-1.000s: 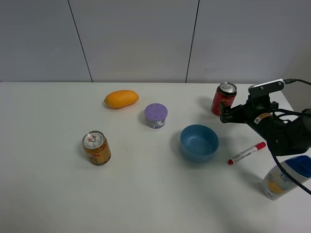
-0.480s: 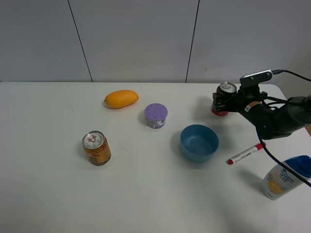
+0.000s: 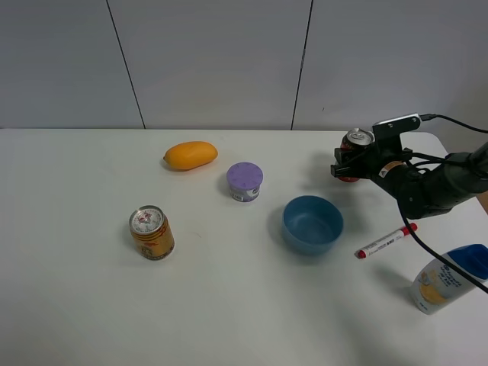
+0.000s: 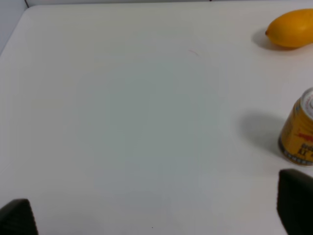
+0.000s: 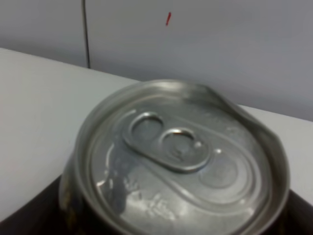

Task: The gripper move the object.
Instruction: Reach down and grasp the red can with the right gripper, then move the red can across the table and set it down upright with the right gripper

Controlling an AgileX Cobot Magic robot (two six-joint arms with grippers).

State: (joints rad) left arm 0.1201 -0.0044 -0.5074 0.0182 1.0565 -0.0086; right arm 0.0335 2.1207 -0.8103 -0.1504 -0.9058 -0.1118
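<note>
Exterior high: blue bowl [image 3: 313, 223] right of table [image 3: 229, 305] centre, empty. Cup [image 3: 245, 181] mid-table with its purple lid on, contents hidden. Gold can [image 3: 152, 232] stands towards the left edge. Blue-capped bottle [image 3: 448, 278] leans at the near right corner, with a marker [image 3: 387, 241] between it and the bowl. Mango [image 3: 191, 155] lies by the far edge. Red can [image 3: 357, 139] stands upright near the far right corner: red body mostly covered, silver top showing. Right gripper [image 3: 349, 166] pinches it from both sides.

Left wrist: left gripper [image 4: 156, 210] spread wide over bare table; gold can [image 4: 298, 134] and mango [image 4: 292, 29] in view.

Right wrist: red can [image 5: 181, 156] fills the view, silver top, pull-tab flat, unopened, rim dented on one side. Dark fingers [image 5: 301, 215] sit against its sides.
</note>
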